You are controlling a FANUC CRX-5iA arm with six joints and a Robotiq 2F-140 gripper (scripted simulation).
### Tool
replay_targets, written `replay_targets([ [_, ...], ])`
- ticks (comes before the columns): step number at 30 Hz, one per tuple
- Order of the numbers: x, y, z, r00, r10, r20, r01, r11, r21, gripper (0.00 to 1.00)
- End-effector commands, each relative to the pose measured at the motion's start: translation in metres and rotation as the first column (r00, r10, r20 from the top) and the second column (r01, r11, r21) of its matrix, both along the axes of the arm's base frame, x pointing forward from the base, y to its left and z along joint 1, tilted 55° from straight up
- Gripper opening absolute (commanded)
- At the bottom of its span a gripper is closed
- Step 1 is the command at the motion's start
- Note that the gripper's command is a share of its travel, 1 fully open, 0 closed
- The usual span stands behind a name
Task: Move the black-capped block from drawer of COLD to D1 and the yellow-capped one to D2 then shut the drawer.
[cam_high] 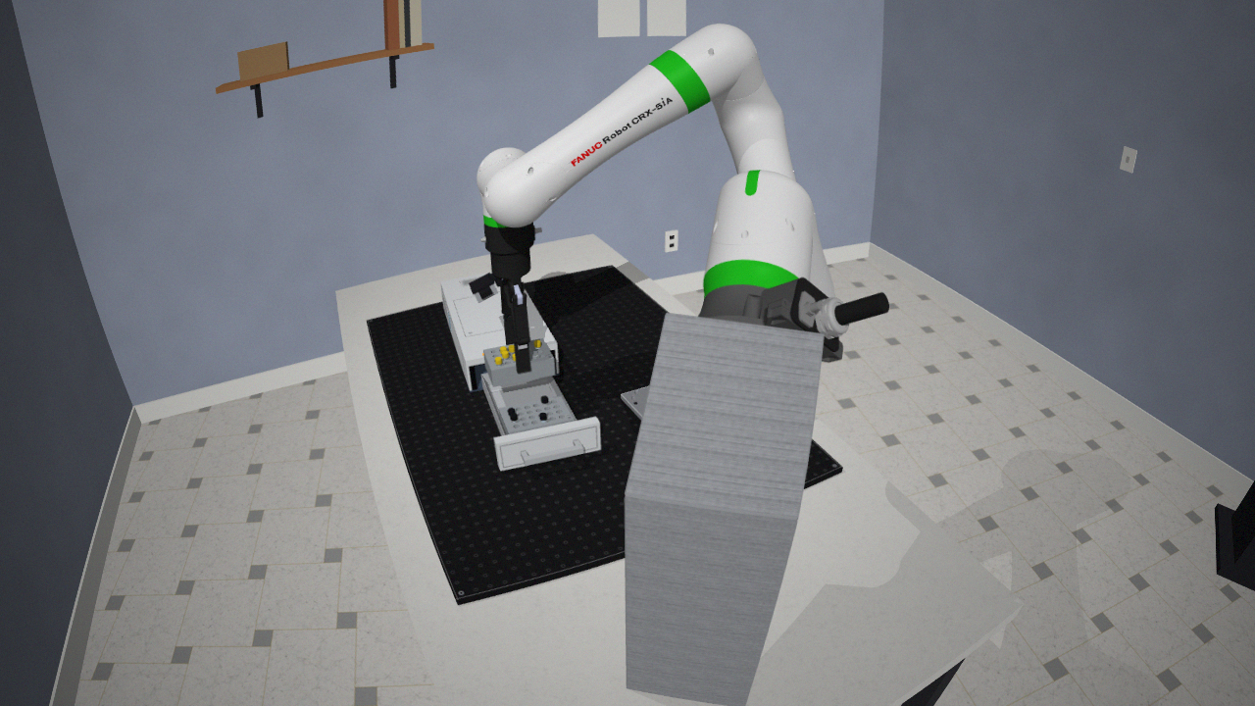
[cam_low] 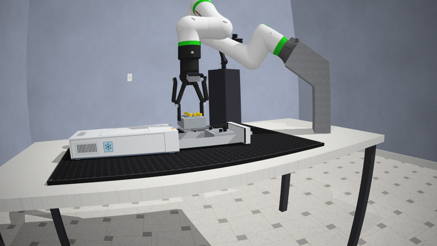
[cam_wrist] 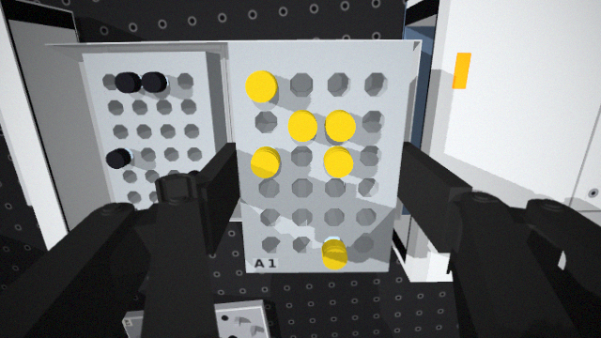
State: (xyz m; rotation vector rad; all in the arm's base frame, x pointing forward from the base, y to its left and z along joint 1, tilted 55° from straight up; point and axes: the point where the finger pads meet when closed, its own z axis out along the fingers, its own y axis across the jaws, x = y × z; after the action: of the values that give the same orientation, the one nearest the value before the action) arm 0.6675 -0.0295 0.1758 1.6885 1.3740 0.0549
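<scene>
My gripper (cam_high: 519, 358) (cam_low: 190, 117) (cam_wrist: 317, 164) is shut on the yellow-capped block (cam_high: 522, 376) (cam_low: 193, 123) (cam_wrist: 300, 264), one finger on each long side. The block hangs about level, raised above the rear part of the drawer (cam_high: 548, 445) (cam_low: 210, 141) (cam_wrist: 47, 94). Its several yellow caps stand in bores; their depth cannot be told. The black-capped block (cam_low: 213, 133) (cam_wrist: 146, 61) sits in the drawer's front part, partly behind a finger in the wrist view. The drawer stands open from COLD (cam_high: 477, 318) (cam_low: 137, 143) (cam_wrist: 516, 117). Its lamp (cam_low: 172, 128) (cam_wrist: 462, 70) is lit orange.
A light slot plate (cam_high: 632, 401) (cam_wrist: 257, 309) lies on the black deck (cam_high: 438, 535) (cam_low: 128, 169) beside the drawer, mostly hidden by the grey pedestal (cam_high: 719, 403) (cam_low: 320, 91) in the top view. A dark pillar (cam_low: 224, 97) stands behind the table.
</scene>
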Motion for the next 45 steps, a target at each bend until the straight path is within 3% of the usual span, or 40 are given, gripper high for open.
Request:
replay_targets([
  [1,-0.001,0.003,0.003,1.000,0.002,0.001,-0.002,1.000,0.000,0.10],
  [45,-0.023,0.027,0.025,1.000,0.002,0.001,-0.002,1.000,0.000,0.10],
])
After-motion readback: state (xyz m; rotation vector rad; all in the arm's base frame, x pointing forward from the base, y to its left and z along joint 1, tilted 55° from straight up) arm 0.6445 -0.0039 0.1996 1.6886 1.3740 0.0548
